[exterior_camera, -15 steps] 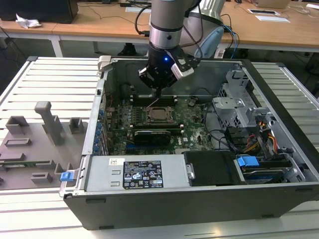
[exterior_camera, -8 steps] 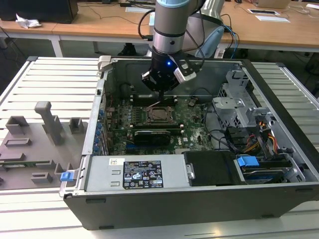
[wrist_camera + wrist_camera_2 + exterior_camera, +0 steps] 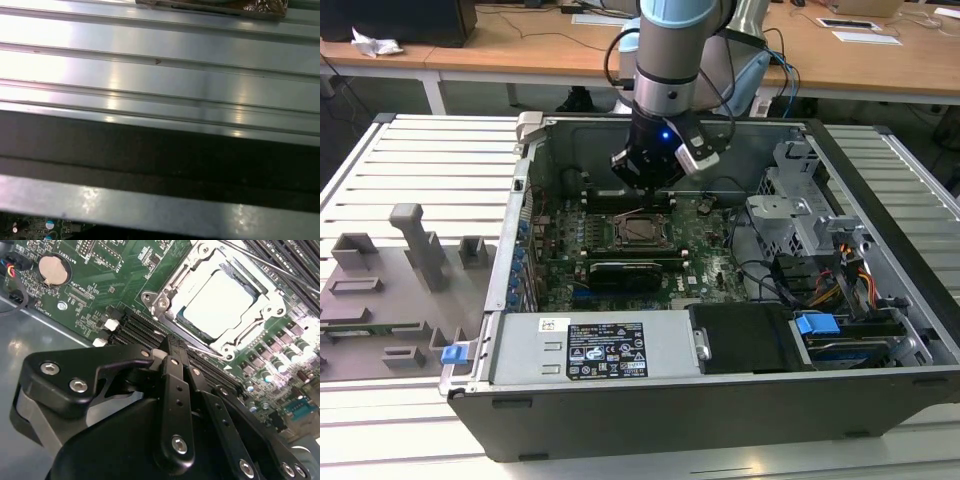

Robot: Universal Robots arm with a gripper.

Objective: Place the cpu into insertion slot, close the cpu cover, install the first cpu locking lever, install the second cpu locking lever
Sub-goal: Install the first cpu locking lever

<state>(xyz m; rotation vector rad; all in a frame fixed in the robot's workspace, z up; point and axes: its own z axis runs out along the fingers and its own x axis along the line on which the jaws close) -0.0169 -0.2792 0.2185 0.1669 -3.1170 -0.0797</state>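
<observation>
Inside an open computer case (image 3: 720, 400) lying on a ribbed metal tabletop (image 3: 430, 160) sits one green motherboard (image 3: 710, 260). One cpu (image 3: 219, 304), a pale silver square, lies in the one insertion slot (image 3: 642, 231) near the board's middle. One cpu cover (image 3: 260, 290), a bright metal frame, lies flat around the chip, its cut-out showing the chip's top. A thin metal locking lever (image 3: 260, 260) runs along one side of the cover; whether it is latched cannot be told.

Around the socket, the second wrist view shows one round coin battery (image 3: 52, 268) and a row of dark memory slots (image 3: 145, 330) between the socket and the hand. In the exterior view a long black card (image 3: 625, 272) lies just in front of the socket, a power supply (image 3: 590, 350) fills the case's near side, and a drive cage (image 3: 800, 210) with loose cables stands at the exterior view's right. Grey plastic fixtures (image 3: 410, 260) stand on the tabletop at the exterior view's left.

One arm (image 3: 675, 60) reaches straight down into the case. Its black hand (image 3: 645, 185) hangs just behind the socket, not touching it, with its fingers drawn together and holding nothing.
</observation>
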